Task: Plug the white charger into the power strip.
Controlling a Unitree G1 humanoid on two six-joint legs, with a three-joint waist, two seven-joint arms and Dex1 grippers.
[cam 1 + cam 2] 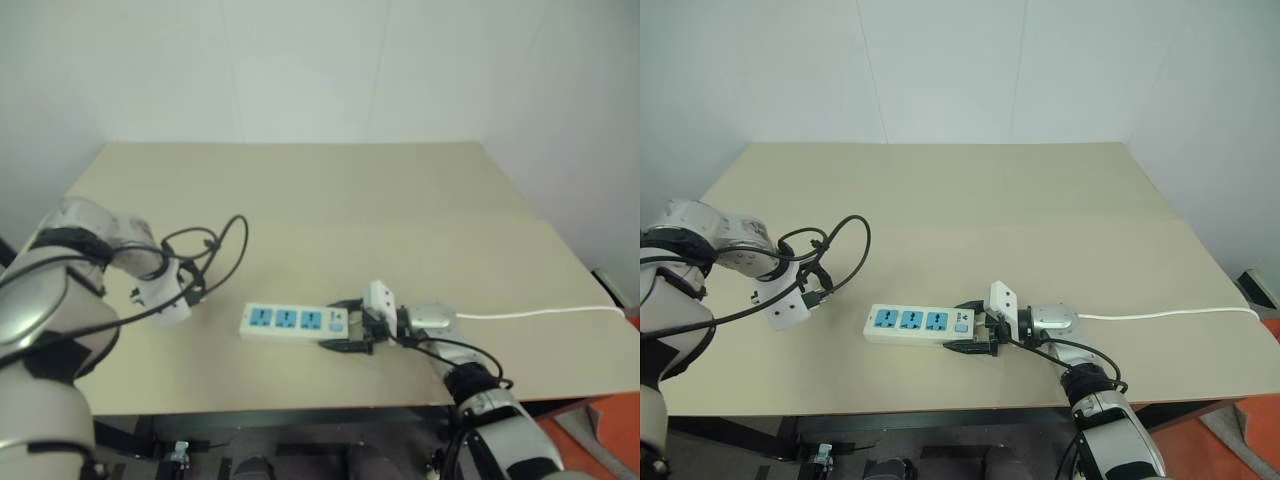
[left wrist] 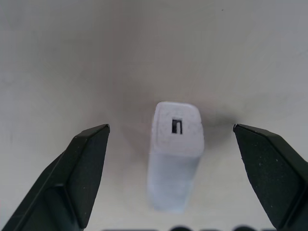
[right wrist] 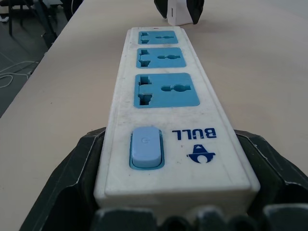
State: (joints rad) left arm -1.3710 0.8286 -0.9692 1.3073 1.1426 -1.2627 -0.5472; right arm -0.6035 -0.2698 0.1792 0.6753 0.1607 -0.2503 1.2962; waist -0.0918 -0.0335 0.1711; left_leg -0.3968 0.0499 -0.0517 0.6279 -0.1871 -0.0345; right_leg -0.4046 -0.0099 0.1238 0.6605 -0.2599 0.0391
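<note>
Left wrist view: my left hand point(image 2: 171, 178), fingers spread wide, straddles the white charger point(image 2: 175, 156) for pickup, while my right hand point(image 3: 175, 192) clamps the power strip point(image 3: 163, 91), steadying it on the bench point(image 1: 400, 200).

Four views: two from the head, one from each wrist.

The two head views look forward and down from above the near edge of the table point(image 1: 940, 190); both take in the whole top, with the power strip point(image 1: 918, 324) near that edge. The left wrist view looks steeply down between the left gripper point(image 2: 171, 139) fingers, very near the white charger point(image 2: 176, 159). The right wrist view looks low along the power strip from its switch end, very close, between the right gripper point(image 3: 173, 159) fingers; beyond the strip's far end it shares the charger with the left wrist view.
</note>
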